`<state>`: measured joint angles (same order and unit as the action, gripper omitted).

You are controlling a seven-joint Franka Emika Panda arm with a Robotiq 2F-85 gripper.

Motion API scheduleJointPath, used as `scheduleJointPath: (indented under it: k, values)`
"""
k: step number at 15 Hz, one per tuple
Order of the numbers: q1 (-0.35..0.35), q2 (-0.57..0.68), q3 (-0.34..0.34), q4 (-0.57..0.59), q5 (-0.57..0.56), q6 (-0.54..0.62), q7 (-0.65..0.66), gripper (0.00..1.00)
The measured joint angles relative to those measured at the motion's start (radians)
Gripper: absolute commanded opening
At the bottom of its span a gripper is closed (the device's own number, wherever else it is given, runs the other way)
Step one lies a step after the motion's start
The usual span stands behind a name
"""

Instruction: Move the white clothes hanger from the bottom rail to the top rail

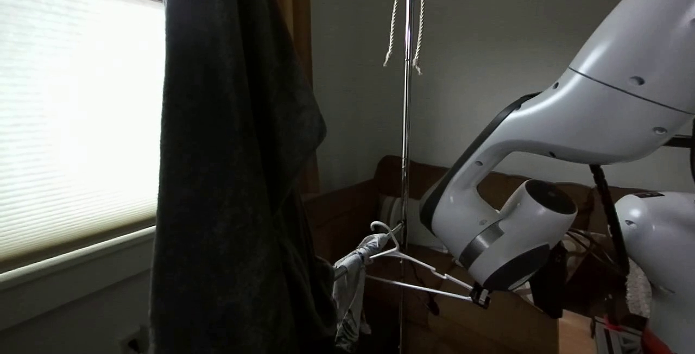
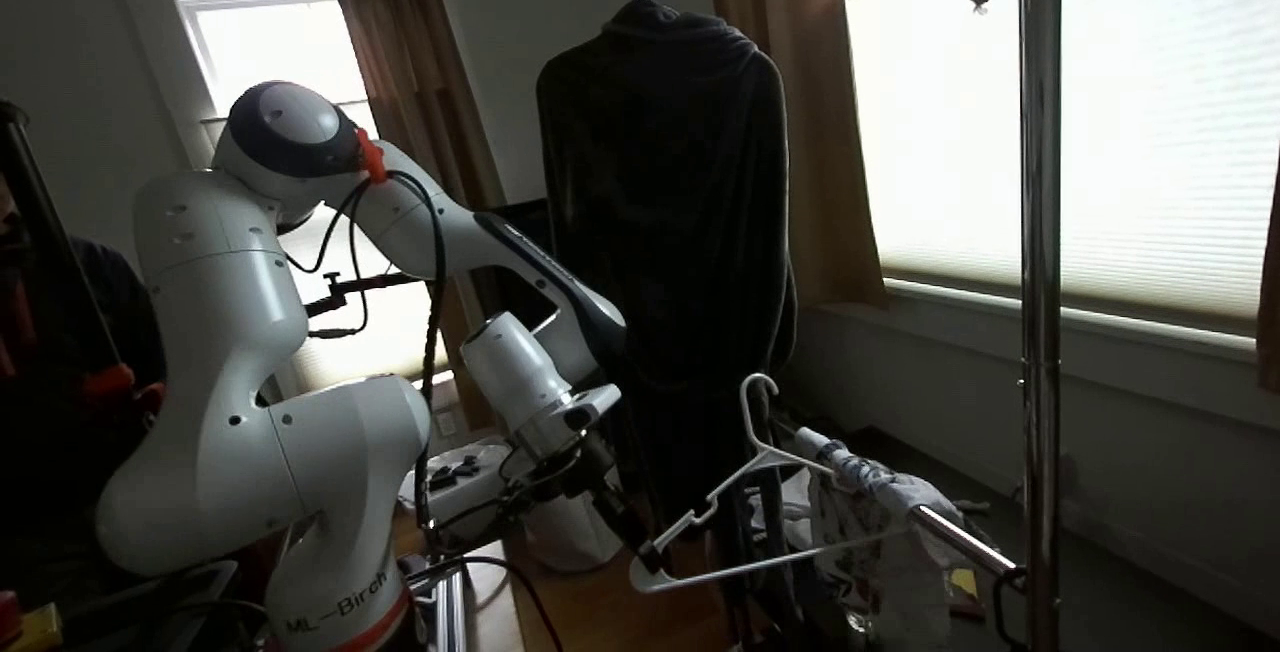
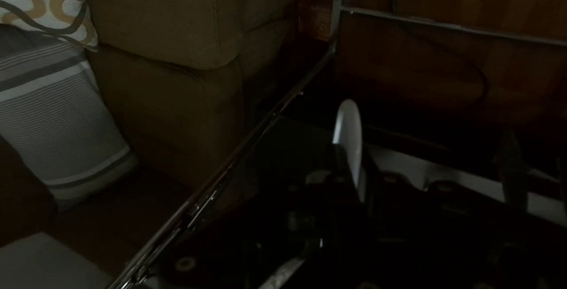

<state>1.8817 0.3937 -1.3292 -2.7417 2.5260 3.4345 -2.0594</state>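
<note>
Dim background, brown sofa.
Arm bent downward; white hanger pinched at lower corner by gripper, hook held above.

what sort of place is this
Probably a home living room, judging by the brown upholstered sofa, the wavy-patterned white, grey and tan cushion and the long brown cloth curtains.

In an exterior view you looked close past a garment to the sofa; in an exterior view, past a near post to the arm. Both caught the claw; the wrist view peered down over it.
</note>
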Motion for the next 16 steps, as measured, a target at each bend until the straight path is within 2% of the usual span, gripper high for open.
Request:
scheduleJointPath:
  k: [1,3,4,5,8,11,12,13,16]
  values:
    - [0.022,0.010,-0.007,0.000,-0.008,0.001,0.018,0.07]
    - [0.015,0.011,0.001,-0.002,-0.008,0.001,0.017,0.07]
    - [0.010,0.011,0.001,-0.001,-0.008,0.001,0.015,0.02]
    - [0.005,0.010,0.001,-0.001,-0.008,0.001,0.014,0.02]
    - [0.014,0.010,0.030,0.001,-0.015,0.039,-0.068,0.02]
    - [0.073,0.017,0.045,-0.001,-0.016,0.068,-0.149,0.02]
    - [0.091,0.023,0.047,0.001,-0.016,0.067,-0.177,0.07]
    - [0.106,0.033,0.046,0.001,-0.016,0.060,-0.196,0.07]
    - [0.122,0.052,0.046,-0.005,-0.016,0.050,-0.210,0.07]
